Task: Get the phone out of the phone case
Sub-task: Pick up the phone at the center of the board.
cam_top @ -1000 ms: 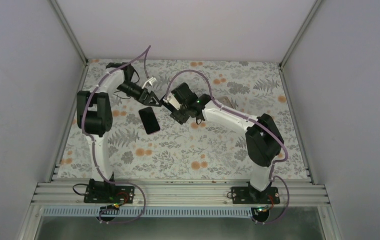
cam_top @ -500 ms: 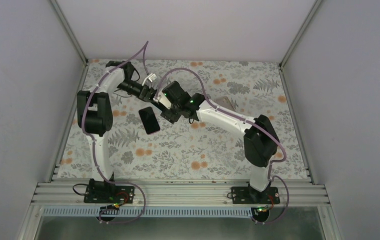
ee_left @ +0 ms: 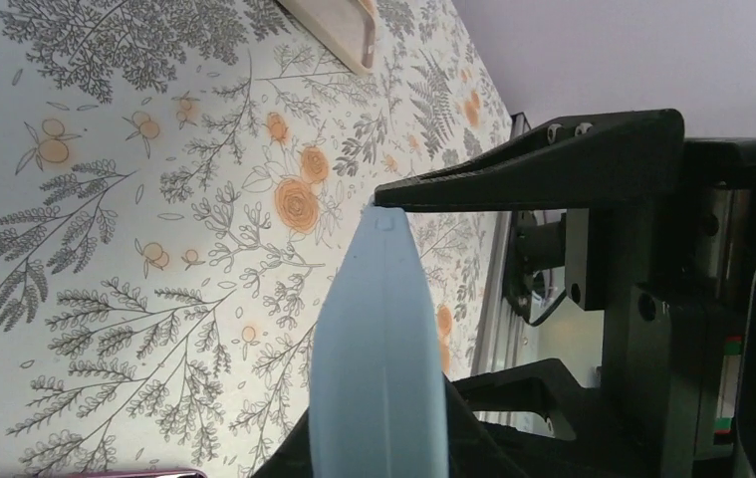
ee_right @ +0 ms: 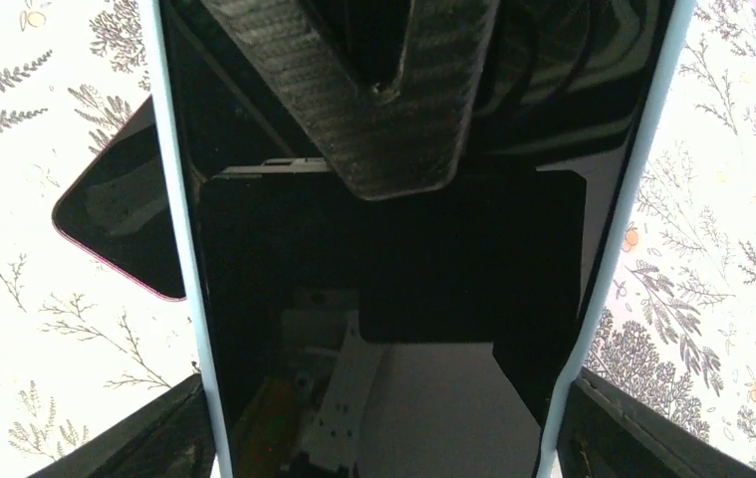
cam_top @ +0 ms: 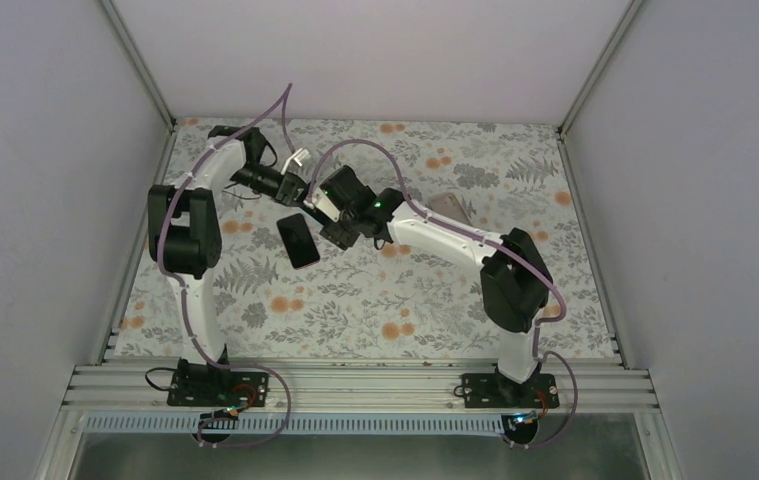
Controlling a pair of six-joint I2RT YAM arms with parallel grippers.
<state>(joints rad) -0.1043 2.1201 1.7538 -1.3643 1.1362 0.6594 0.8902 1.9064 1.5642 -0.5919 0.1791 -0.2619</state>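
Note:
The phone (ee_right: 383, 289), black-screened in a light blue phone case (ee_left: 378, 358), hangs in the air between both grippers. My right gripper (ee_right: 388, 418) clasps the case's two long edges, one finger (ee_right: 169, 433) on each side. My left gripper (ee_left: 383, 299) is shut on the phone's far end, with one finger (ee_right: 383, 100) lying on the screen and the other behind the case. In the top view the left gripper (cam_top: 300, 190) and right gripper (cam_top: 327, 208) meet at the back left of the table, and the phone is mostly hidden between them.
A bare black phone with a pink edge (cam_top: 298, 240) lies on the floral table just below the grippers. A beige empty case (cam_top: 448, 205) lies to the right at the back. White walls close in the table on three sides.
The right gripper carried the cased phone leftward to the left gripper. The left gripper, open a second ago, has closed on the phone's far end.

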